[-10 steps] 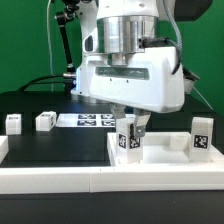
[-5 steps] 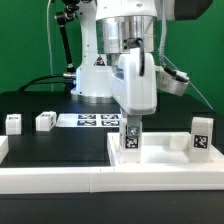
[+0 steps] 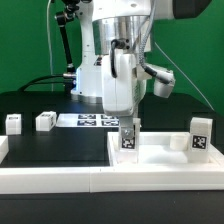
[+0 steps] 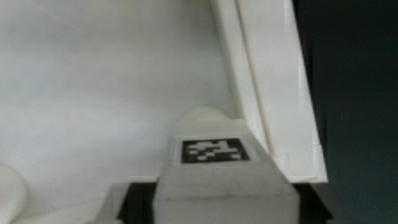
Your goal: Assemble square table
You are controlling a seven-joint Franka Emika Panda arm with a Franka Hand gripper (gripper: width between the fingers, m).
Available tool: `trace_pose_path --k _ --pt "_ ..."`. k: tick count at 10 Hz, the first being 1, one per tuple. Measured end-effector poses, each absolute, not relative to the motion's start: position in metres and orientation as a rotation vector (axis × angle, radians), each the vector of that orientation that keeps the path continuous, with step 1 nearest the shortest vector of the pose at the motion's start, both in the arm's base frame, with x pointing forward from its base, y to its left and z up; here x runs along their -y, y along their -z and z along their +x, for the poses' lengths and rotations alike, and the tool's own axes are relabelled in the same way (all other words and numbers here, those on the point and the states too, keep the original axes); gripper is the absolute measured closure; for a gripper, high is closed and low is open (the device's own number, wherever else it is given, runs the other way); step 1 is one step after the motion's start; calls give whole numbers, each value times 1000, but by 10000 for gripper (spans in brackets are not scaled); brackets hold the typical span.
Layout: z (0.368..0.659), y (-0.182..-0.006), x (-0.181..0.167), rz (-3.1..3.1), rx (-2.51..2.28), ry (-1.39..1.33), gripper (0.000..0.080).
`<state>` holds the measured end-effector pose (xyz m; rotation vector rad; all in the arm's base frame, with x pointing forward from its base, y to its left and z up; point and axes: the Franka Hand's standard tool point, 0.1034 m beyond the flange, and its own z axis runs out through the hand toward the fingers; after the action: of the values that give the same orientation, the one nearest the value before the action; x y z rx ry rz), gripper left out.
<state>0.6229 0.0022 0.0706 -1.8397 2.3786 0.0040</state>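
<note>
The white square table top [image 3: 165, 160] lies at the exterior view's right. My gripper [image 3: 128, 126] points straight down and is shut on a white leg [image 3: 128, 139] with a tag, held upright on the top near its left rim. In the wrist view the leg [image 4: 217, 150] sits between my dark fingers [image 4: 135, 205], beside the top's raised rim [image 4: 267, 70]. A second leg [image 3: 201, 135] stands at the top's right side. Two more legs [image 3: 13, 123] [image 3: 45, 121] lie on the black table at the left.
The marker board [image 3: 90, 120] lies behind the gripper by the arm's base. A long white rail [image 3: 55, 181] runs along the front edge. A green backdrop stands behind.
The wrist has turned about its vertical axis over the last second, while the gripper stays in place over the same leg. The leg's tag keeps about the same spot.
</note>
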Motion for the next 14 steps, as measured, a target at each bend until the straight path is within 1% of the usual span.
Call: trace_pose_path --k 1,2,3,4,5,6,8,11,12,14 --pt "623 -71 -2 -1806 -2400 -10 509" --pt "623 -70 -4 -1759 -2435 -15 473" --pt "623 -70 -4 -1787 -2413 -12 337" --pt "623 -70 -5 -1814 -2395 -10 337" --pt "623 -70 -5 -1889 -2337 -6 195" --pt "623 -71 -6 -1919 -2311 -4 164" --pt "622 -78 -15 -1920 -2288 19 152" --pt "605 -89 -26 -1932 -2258 37 151" --pt "598 -89 -29 -1938 -2258 27 151" --pt "599 -87 -29 -1942 -2258 27 151"
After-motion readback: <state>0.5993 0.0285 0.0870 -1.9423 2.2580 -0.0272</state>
